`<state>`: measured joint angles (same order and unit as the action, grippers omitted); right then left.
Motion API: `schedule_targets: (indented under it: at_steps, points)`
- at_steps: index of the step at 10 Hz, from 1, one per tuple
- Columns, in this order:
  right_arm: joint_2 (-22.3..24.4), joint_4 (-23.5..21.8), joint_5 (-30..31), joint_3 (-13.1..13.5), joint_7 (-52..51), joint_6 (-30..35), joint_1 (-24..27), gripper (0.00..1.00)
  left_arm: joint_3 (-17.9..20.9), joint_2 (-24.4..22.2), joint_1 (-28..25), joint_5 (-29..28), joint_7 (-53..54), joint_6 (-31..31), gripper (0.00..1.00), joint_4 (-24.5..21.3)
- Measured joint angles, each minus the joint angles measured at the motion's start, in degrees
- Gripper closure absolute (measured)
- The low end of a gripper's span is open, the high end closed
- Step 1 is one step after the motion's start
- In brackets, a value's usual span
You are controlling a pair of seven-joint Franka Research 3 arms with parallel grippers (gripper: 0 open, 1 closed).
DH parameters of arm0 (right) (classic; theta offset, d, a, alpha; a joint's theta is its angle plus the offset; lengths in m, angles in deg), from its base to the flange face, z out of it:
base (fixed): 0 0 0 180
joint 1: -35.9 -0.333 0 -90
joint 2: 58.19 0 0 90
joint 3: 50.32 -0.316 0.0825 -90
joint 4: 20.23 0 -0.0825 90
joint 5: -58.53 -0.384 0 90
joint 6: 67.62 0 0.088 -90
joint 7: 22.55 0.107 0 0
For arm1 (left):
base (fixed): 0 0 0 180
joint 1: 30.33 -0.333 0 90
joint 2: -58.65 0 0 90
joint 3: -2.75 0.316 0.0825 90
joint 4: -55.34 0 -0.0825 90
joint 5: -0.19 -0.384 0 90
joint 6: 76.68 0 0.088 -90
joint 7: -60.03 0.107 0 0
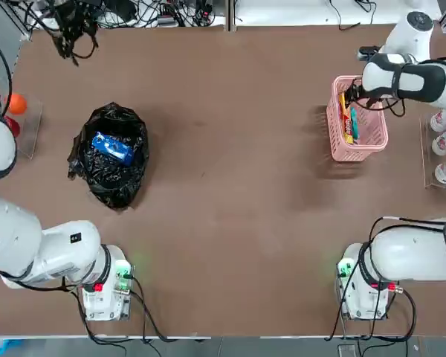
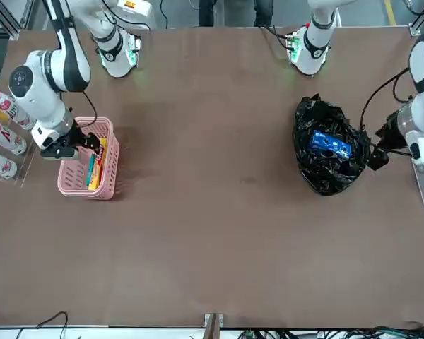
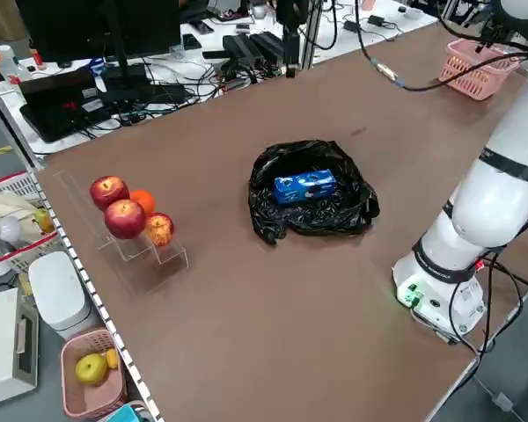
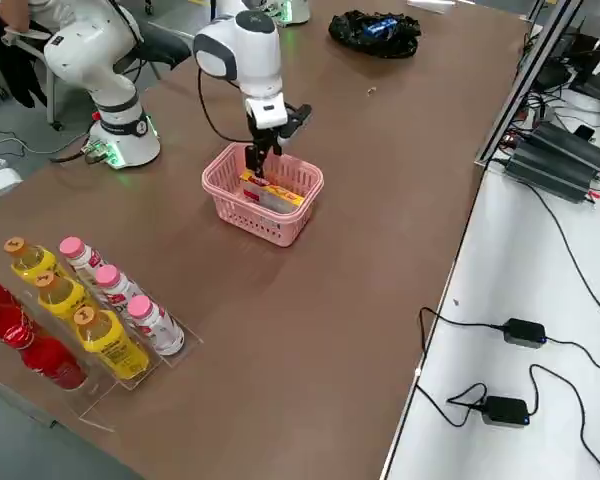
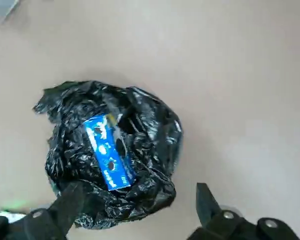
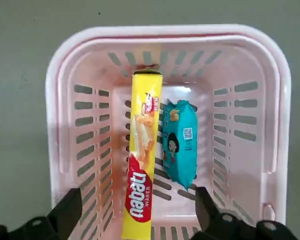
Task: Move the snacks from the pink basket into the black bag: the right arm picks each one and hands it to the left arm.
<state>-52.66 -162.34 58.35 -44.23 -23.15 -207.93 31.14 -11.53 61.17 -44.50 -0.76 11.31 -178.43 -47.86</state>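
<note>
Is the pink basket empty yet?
No, the pink basket still holds two snacks: the yellow-and-red wafer pack and the small teal packet.

Snack (image 1: 113, 148) in left bag (image 1: 110, 156), two in right basket (image 1: 357, 119).

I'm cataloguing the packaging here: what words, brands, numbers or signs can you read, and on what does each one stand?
"nabati", on the yellow and red packet in the pink basket.
"WAFER", on that same packet, by the brand.
Small print on the teal packet, beside its square code: too small to read.
Lettering on the blue packet in the black bag: too blurred to read.
Red marks on the white bottles: not readable as whole words.
</note>
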Motion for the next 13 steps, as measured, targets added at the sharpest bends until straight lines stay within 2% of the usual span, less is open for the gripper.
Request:
schedule_targets:
  at_steps: [3, 6, 8, 13]
  points:
    - [-1.29, -1.01, 0.01, 0.00, -1.19, -3.71, 0.68, 0.02, 1.71, -1.40, 0.53, 2.75, 15.68, 2.47, 0.00, 5.74]
    - [-4.35, -2.58, 0.01, -0.06, -1.29, -8.94, 0.76, 0.07, 9.41, -2.28, 8.08, 2.88, 31.23, 8.79, 0.00, 11.68]
    - [-5.36, -2.61, 0.01, -0.07, -1.31, -9.68, 0.82, 0.07, 12.50, -2.57, 10.27, 2.88, 36.34, 10.43, 0.00, 14.04]
    - [-7.04, -2.69, 0.02, -0.17, -1.39, -11.86, 0.83, 0.12, 12.98, -2.57, 10.31, 3.77, 44.18, 14.23, 0.00, 15.51]
